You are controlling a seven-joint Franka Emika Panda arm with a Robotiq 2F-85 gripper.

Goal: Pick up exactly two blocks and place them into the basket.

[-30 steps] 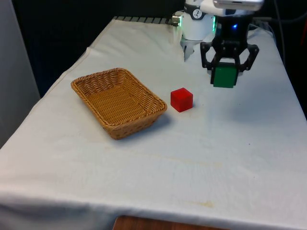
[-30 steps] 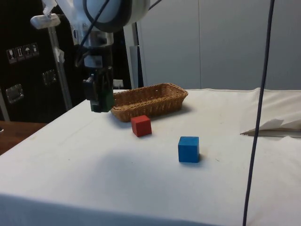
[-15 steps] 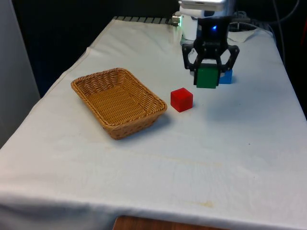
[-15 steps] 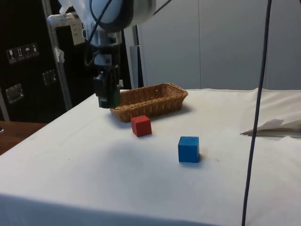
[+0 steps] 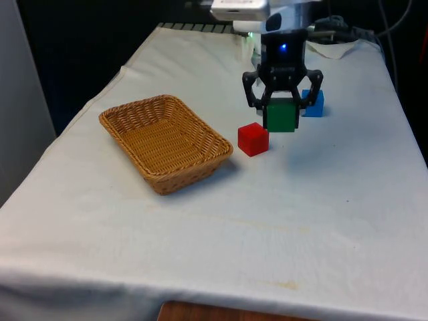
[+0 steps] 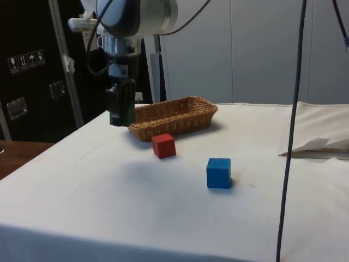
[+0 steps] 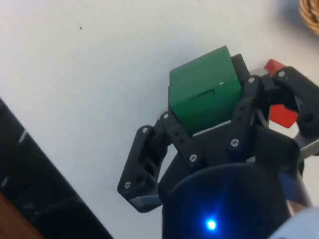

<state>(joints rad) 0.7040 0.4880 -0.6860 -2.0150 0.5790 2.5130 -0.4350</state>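
White cloth (image 5: 321, 200), gripper (image 5: 281, 115) gripping green block (image 5: 281, 116) — aloft

Hand (image 5: 281, 110) carried green block (image 5: 281, 115) leftward, seemingly nearer basket (image 5: 164, 141).

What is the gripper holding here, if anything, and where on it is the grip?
The gripper holds the green block, clamped between its fingers on two opposite side faces, lifted clear of the table.

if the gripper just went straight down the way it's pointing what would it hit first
Probably the bare cloth. The gripper points down, holding the green block above the table, and that block would land first. The red block sits close beside this line; depth is unclear, so it might clip it.
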